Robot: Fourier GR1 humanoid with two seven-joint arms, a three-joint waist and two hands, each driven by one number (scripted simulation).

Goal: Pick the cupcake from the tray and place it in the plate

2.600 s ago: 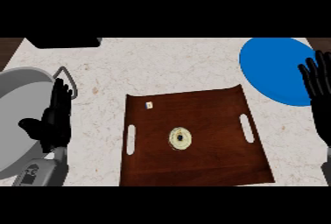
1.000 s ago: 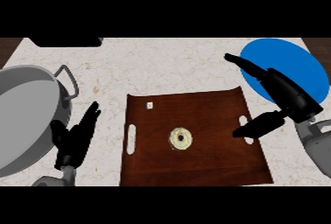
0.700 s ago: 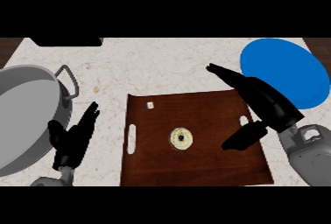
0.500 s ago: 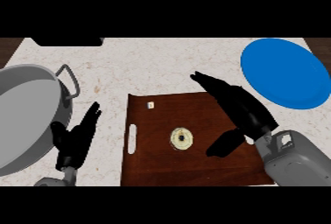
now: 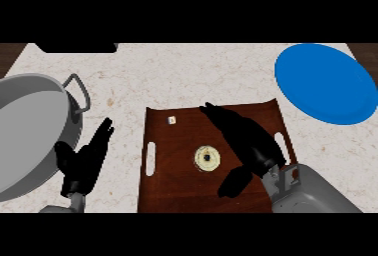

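One cupcake (image 5: pixel 207 157) sits mid-tray (image 5: pixel 177 192); your right hand (image 5: pixel 244 140) hovers beside it, fingers and thumb spread apart to straddle it for a grasp.

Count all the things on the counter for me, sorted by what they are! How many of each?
Cupcake: 1
Brown tray: 1
Blue plate: 1
Grey pot: 1
Small white bit on the tray: 1
Dark object at the counter's far edge: 1
Total: 6 things
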